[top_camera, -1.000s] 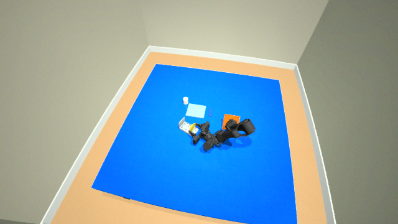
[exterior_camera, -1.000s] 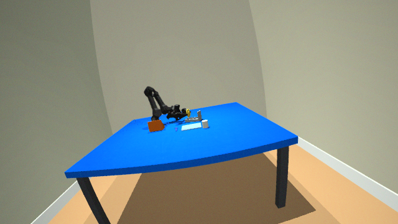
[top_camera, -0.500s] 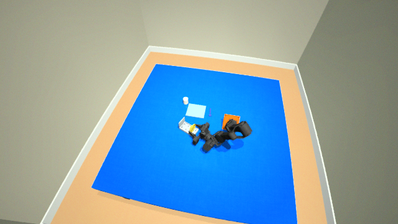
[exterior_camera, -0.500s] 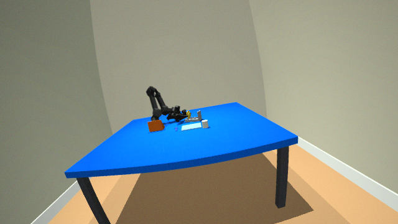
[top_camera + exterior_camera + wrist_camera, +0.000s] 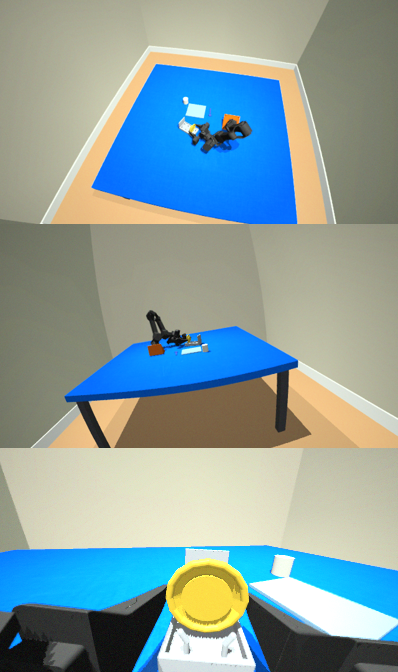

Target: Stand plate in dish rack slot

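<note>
Left of the fingers' tips [image 5: 194, 130] [image 5: 187, 339] [image 5: 207, 595], seen from above, the rack [image 5: 184, 125] [image 5: 199, 340] [image 5: 206, 665] extends away. Between them the yellow plate [image 5: 192, 127] [image 5: 188, 338] [image 5: 207, 597] stands upright, gripped at its edges, over the rack's near part; seating is unclear. Release and withdrawal remain.

yellow plate [image 5: 207, 598] stands upright

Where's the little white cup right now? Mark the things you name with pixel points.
In the top view, the white cup [image 5: 185, 100] [image 5: 204, 348] [image 5: 283, 565] stands on the blue table [image 5: 199, 174] [image 5: 186, 373] [image 5: 90, 568], just off the upper-left corner of the pale board [image 5: 196, 111] [image 5: 191, 350] [image 5: 325, 605].
</note>
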`<state>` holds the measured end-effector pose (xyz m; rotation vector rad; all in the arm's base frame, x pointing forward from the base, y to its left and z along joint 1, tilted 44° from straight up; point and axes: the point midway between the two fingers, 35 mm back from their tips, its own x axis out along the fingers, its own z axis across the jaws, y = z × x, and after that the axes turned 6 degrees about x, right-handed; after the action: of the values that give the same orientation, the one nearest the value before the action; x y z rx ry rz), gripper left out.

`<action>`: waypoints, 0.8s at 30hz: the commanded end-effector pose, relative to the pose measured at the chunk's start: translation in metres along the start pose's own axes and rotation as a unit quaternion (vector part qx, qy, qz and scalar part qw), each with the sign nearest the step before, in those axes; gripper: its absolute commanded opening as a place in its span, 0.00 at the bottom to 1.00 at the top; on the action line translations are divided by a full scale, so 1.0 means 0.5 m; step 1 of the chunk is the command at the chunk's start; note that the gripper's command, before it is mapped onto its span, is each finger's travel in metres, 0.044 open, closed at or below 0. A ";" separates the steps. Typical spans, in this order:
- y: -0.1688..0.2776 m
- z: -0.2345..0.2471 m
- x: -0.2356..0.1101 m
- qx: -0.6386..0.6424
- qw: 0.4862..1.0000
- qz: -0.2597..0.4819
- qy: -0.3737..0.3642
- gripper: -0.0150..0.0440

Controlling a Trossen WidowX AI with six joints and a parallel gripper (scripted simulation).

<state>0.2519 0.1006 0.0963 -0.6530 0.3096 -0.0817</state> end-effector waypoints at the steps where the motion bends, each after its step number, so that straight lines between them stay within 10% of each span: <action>1: 0.000 0.000 0.000 0.000 1.000 0.000 0.000 0.92; 24: -0.226 0.043 0.020 -0.024 1.000 -0.004 -0.001 0.93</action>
<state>0.2717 0.0319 0.1685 -0.6803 0.3141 -0.0904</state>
